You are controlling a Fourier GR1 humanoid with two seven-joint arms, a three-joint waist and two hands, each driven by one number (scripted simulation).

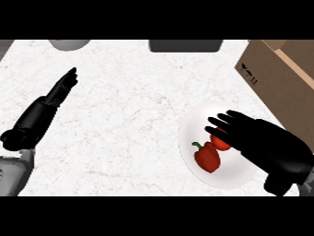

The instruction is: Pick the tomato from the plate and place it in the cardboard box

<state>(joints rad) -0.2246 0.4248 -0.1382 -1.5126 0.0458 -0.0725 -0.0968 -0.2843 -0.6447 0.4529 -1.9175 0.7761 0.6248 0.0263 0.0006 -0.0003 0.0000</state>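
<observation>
Head view: a white, faintly veined marble-like counter [119, 115] fills most of the frame. A round white plate [217, 182], smooth and glossy, is seen at lower right. Two red items lie on it: a glossy red pepper [208, 159] with a small green stem, lobed and slightly elongated, at plate centre-left, and a smaller rounded red tomato [220, 143] just above and right of it, touching or nearly touching the pepper. The tomato is mostly hidden by the black right hand [268, 143], which is placed over the plate's right half, fingers nearly straight and spread, reaching left over the tomato; whether the fingers actually touch or close on the tomato cannot be told. The matte brown cardboard box [288, 87], flat-sided with a lighter rim edge and small printed marks, is seen at upper right, just beside the plate's upper-right edge. The black left hand [62, 87] is shown at upper left of the frame, fingers straight and held together, pointing up, nothing held. Its grey forearm [3, 175] enters at lower left. At the top edge, a pale grey rounded object [69, 44] is partly cut off at upper left, and a dark grey rectangular object [186, 45] is seen at top centre.
</observation>
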